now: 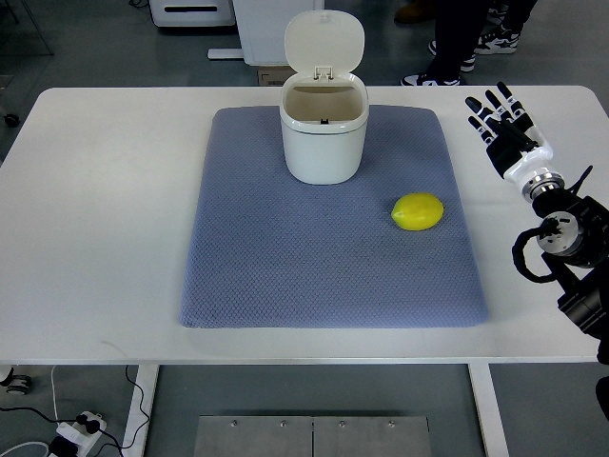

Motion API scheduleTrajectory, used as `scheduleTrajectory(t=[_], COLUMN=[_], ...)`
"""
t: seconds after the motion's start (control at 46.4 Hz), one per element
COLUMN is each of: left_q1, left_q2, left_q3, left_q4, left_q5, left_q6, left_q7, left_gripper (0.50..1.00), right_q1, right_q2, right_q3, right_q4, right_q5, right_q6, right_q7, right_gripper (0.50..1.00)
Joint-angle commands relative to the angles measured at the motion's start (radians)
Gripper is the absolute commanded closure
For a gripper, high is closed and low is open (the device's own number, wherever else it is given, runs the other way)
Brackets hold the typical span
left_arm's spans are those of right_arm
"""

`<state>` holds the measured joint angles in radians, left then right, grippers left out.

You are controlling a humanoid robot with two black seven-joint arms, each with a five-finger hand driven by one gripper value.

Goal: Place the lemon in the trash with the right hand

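A yellow lemon (pixel 418 211) lies on the right part of a blue-grey mat (pixel 285 257). A small white trash bin (pixel 324 133) stands at the mat's far middle with its lid flipped up and its inside showing. My right hand (pixel 501 122) is over the white table to the right of the mat, beyond and right of the lemon, fingers spread and holding nothing. It is well apart from the lemon. The left arm does not show.
The white table (pixel 105 219) extends around the mat on all sides. A person's feet in sneakers (pixel 476 43) stand on the floor beyond the table's far edge. White furniture (pixel 266 29) stands behind the bin. A power strip (pixel 76 433) lies on the floor at lower left.
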<state>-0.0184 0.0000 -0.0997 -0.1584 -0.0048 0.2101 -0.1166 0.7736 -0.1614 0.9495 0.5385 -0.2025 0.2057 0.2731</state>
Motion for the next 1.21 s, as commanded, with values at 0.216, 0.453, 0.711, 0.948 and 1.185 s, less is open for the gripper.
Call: scheduleTrajectory(t=[0.216, 0.453, 0.711, 0.948, 1.185], left_q1=[0.0, 0.0, 0.0, 0.0, 0.0], left_q2=[0.0, 0.0, 0.0, 0.0, 0.0], left_q3=[0.0, 0.0, 0.0, 0.0, 0.0], left_q4=[-0.001, 0.0, 0.0, 0.0, 0.0], left_q5=[0.0, 0.0, 0.0, 0.0, -0.001], left_q6=[0.0, 0.0, 0.0, 0.0, 0.0], left_q7=[0.0, 0.0, 0.0, 0.0, 0.0], left_gripper=[0.5, 0.5, 0.5, 0.5, 0.5], right_q1=[0.0, 0.019, 0.049, 0.121, 0.211], right_q2=[-0.018, -0.043, -0.109, -0.188, -0.256], right_q3=[-0.002, -0.021, -0.164, -0.346, -0.521], right_q4=[0.001, 0.003, 0.006, 0.023, 0.061], right_q5=[0.0, -0.002, -0.009, -0.011, -0.009], right_q6=[0.0, 0.0, -0.002, -0.006, -0.005], right_q7=[0.0, -0.005, -0.002, -0.002, -0.005], right_gripper=[0.5, 0.5, 0.5, 0.5, 0.5])
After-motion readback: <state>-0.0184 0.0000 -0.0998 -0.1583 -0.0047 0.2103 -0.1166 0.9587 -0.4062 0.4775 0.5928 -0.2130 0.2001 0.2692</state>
